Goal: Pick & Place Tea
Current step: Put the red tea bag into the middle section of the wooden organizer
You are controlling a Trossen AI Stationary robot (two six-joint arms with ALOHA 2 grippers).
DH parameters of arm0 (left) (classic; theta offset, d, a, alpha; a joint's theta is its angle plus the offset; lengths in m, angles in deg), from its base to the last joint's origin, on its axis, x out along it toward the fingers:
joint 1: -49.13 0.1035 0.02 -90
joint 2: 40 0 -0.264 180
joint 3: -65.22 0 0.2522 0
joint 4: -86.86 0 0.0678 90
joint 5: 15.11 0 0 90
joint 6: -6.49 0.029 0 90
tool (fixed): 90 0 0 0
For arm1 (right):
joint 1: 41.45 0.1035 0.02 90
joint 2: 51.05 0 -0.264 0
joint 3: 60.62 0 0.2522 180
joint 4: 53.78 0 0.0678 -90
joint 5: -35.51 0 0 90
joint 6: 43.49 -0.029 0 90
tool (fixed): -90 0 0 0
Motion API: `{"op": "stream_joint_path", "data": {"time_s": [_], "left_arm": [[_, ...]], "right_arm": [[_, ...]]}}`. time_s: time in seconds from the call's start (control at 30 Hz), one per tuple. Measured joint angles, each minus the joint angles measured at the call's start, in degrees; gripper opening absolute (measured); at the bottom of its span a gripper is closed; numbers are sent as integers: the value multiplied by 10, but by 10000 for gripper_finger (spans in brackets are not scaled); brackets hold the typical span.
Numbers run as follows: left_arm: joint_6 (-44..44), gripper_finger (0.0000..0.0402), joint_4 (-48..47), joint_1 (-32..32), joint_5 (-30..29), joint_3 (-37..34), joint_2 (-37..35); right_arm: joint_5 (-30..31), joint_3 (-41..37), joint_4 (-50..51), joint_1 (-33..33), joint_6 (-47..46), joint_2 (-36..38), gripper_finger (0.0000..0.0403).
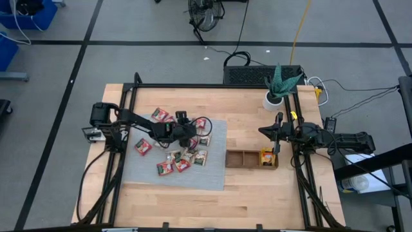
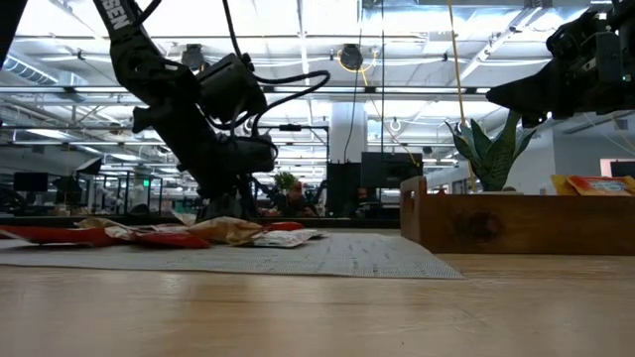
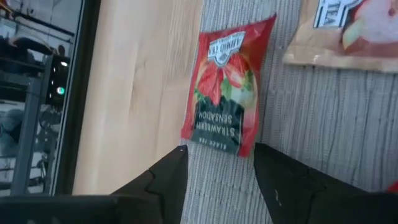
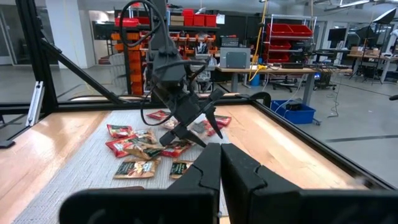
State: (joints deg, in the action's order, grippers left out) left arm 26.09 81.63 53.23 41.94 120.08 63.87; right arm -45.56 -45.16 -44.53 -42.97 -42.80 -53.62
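Your left gripper low over grey mat, fingers partly open, red tea sachet just ahead, untouched. Other sachets scattered on mat. Right gripper pinched closed, empty, above wooden tray

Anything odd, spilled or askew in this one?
Nothing damaged. The tea sachets lie jumbled and overlapping on the grey mat, some slanted. Only the tray's end compartment nearest the right arm holds a yellow sachet.

The high view looks straight down; the low view sits at tabletop level. Both share the mat.
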Motion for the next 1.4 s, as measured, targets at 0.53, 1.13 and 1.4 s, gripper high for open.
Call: {"op": "stream_joint_path", "data": {"time_s": [0.53,1.13,1.4], "left_arm": [[14,186,22,5,27,-3,-16],[15,96,30,11,68,-3,-14],[26,4,33,21,92,-3,-14]], "right_arm": [[0,0,0,0,0,0,0],[0,0,0,0,0,0,0],[0,0,0,0,0,0,0]]}}
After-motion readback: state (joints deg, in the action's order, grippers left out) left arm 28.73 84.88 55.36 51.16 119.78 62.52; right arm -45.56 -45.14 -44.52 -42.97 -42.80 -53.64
